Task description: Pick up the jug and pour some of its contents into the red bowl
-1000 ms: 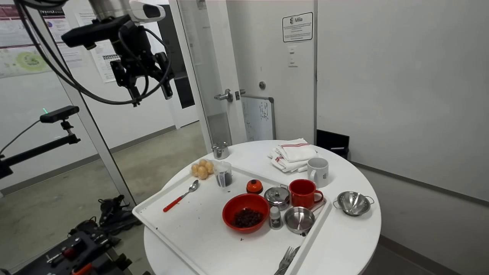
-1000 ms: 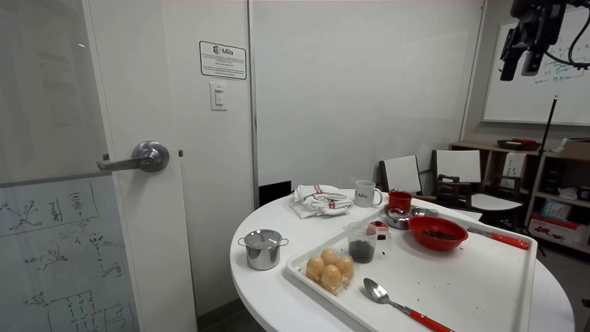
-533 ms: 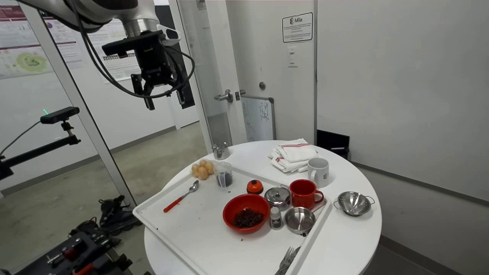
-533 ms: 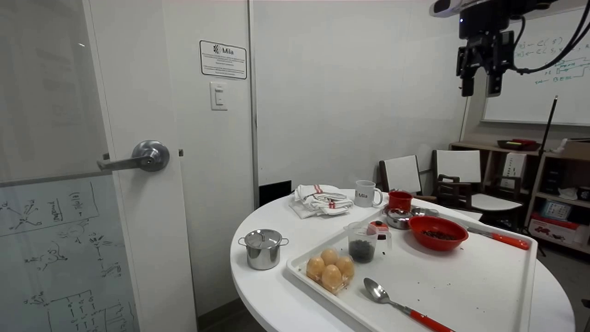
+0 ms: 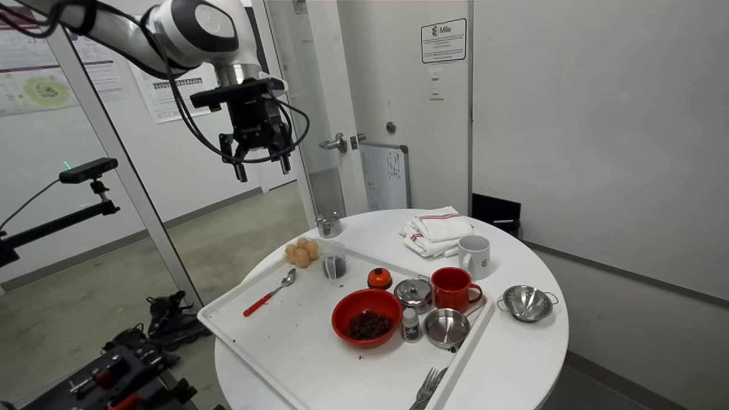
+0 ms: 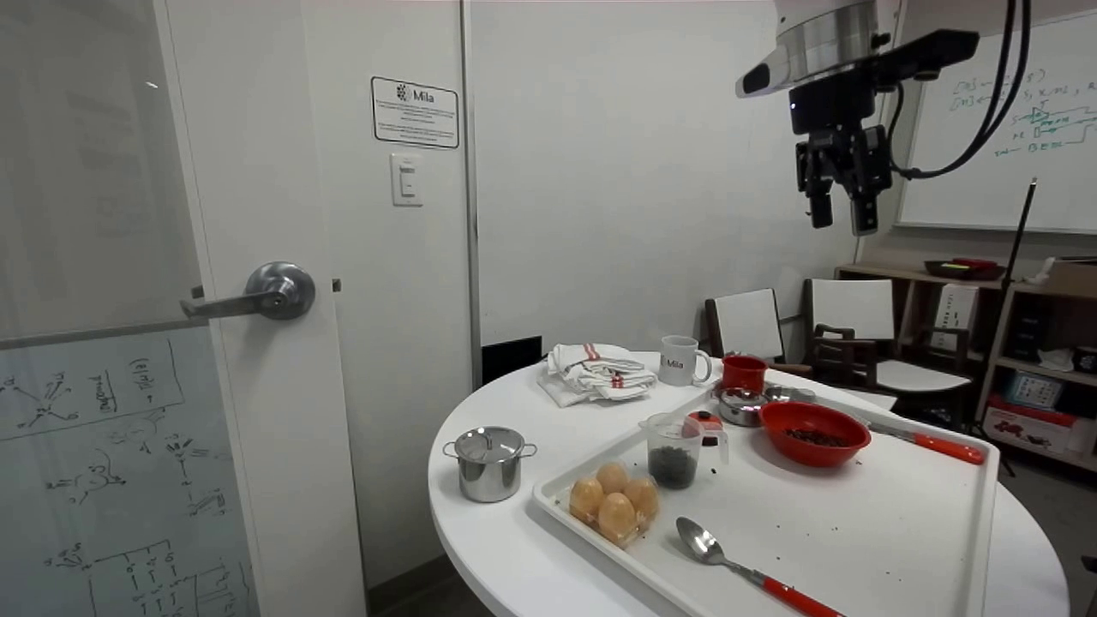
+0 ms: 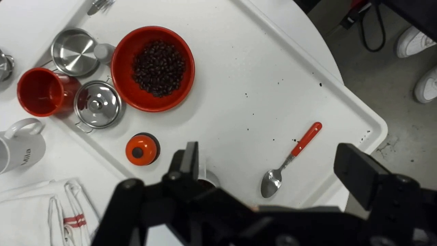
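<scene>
The jug [image 5: 334, 262] is see-through with dark contents and stands upright on the white tray in both exterior views [image 6: 673, 458]. In the wrist view the jug [image 7: 204, 175] is mostly hidden behind a finger. The red bowl [image 5: 344, 320] holds dark beans and sits on the tray, also in an exterior view [image 6: 810, 454] and the wrist view [image 7: 153, 104]. My gripper [image 5: 263, 172] is open and empty, high above the tray, pointing down, in both exterior views [image 6: 842, 221]. In the wrist view its spread fingers [image 7: 268, 155] frame a spoon far below.
Eggs [image 6: 615, 510] stand close beside the jug, with a red-handled spoon [image 7: 272, 181] nearby. An orange item [image 5: 379, 278], lidded steel pot [image 5: 413, 293], shaker [image 5: 410, 326], steel pan [image 5: 447, 327] and red mug [image 5: 451, 287] crowd round the bowl. The tray has a raised rim [image 5: 259, 365].
My gripper has moved in over the table and lower, rightward in an exterior view and leftward in an exterior view. It stays open. The jug, bowl and other objects have not moved.
</scene>
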Available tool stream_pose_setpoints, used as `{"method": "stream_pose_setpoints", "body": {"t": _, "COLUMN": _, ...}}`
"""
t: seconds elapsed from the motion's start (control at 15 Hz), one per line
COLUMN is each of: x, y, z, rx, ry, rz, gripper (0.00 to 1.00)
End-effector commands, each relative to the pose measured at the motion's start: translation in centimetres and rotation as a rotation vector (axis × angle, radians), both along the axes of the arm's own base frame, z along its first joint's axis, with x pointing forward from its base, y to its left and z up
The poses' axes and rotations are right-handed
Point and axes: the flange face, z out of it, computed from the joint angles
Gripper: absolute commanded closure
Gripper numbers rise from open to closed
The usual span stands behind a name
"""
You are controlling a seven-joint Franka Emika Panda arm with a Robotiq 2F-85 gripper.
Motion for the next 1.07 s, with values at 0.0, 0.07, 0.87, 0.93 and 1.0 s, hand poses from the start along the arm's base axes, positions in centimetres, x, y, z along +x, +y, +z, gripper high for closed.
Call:
{"method": "stream_pose_setpoints", "body": {"t": 0.0, "x": 2.0, "y": 0.7, "z": -2.8, "rx": 0.008, "ry": 0.105, "rz": -0.007, "gripper": 0.0}}
{"method": "stream_pose_setpoints", "body": {"t": 0.07, "x": 0.7, "y": 0.3, "z": -2.2, "rx": -0.003, "ry": 0.056, "rz": -0.002, "gripper": 0.0}}
{"method": "stream_pose_setpoints", "body": {"t": 0.87, "x": 5.2, "y": 2.9, "z": -9.0, "rx": -0.001, "ry": 0.134, "rz": 0.217, "gripper": 0.0}}
{"method": "stream_pose_setpoints", "body": {"t": 0.93, "x": 5.6, "y": 3.0, "z": -9.6, "rx": 0.007, "ry": 0.129, "rz": 0.206, "gripper": 0.0}}
{"method": "stream_pose_setpoints", "body": {"t": 1.0, "x": 5.9, "y": 3.0, "z": -10.3, "rx": 0.019, "ry": 0.125, "rz": 0.187, "gripper": 0.0}}
